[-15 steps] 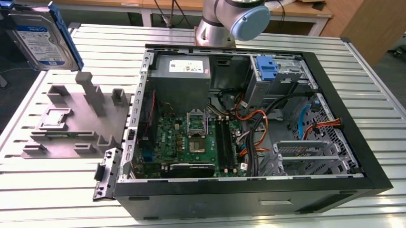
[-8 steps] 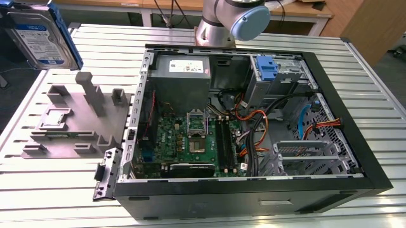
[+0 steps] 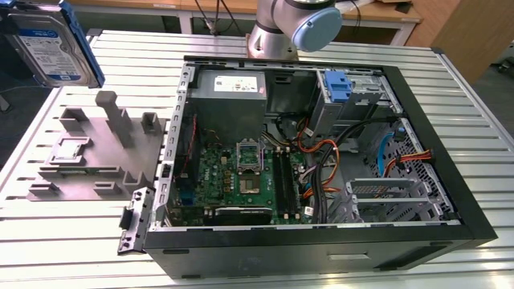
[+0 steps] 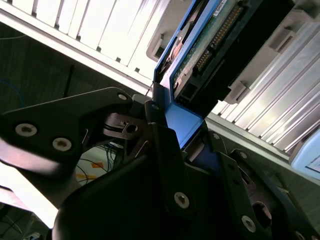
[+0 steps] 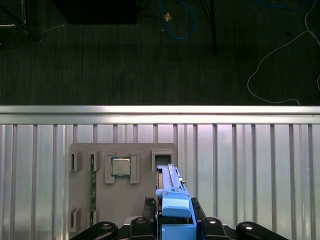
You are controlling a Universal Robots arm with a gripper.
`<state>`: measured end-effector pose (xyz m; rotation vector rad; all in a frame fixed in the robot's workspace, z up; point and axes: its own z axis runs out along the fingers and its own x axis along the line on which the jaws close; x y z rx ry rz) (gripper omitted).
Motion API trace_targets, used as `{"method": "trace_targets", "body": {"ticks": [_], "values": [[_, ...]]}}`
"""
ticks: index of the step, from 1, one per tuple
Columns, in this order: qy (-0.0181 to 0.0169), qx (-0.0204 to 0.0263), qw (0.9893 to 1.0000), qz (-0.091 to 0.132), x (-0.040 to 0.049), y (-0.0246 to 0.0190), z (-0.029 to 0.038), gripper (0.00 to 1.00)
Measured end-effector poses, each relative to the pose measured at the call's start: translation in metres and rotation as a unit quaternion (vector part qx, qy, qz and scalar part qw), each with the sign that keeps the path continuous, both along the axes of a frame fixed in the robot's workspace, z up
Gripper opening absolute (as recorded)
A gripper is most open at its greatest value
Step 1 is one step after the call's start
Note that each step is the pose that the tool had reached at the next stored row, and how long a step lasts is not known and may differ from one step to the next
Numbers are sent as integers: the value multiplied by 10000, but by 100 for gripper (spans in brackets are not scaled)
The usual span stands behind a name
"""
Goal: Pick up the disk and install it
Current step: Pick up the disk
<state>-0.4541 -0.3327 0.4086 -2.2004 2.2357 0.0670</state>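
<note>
The tool grips the disk in the air above a grey holder block. Just beside the block lies an open computer case on the ribbed metal counter. The floor is dark.

I've open air around the disk at upper left, holder block posts standing beneath, cables crowding the open case centre-right.

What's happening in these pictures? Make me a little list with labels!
gripper: shut on the blue frame of the disk
disk: held in the air over the grey holder block, outside the computer case
grey holder block: on the table, beside the computer case
computer case: open, lying on the table
blue bracket: inside the computer case
</note>
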Motion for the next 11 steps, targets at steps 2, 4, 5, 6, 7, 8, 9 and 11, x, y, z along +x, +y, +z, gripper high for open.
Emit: {"method": "trace_targets", "body": {"ticks": [2, 4, 5, 6, 7, 8, 9, 11], "values": [[0, 0, 10000, 0, 0, 0, 5, 37], [0, 0, 10000, 0, 0, 0, 11, 37], [0, 0, 10000, 0, 0, 0, 13, 37], [0, 0, 10000, 0, 0, 0, 16, 37], [0, 0, 10000, 0, 0, 0, 19, 37], [0, 0, 10000, 0, 0, 0, 23, 37], [0, 0, 10000, 0, 0, 0, 25, 37], [0, 0, 10000, 0, 0, 0, 33, 37]]}}
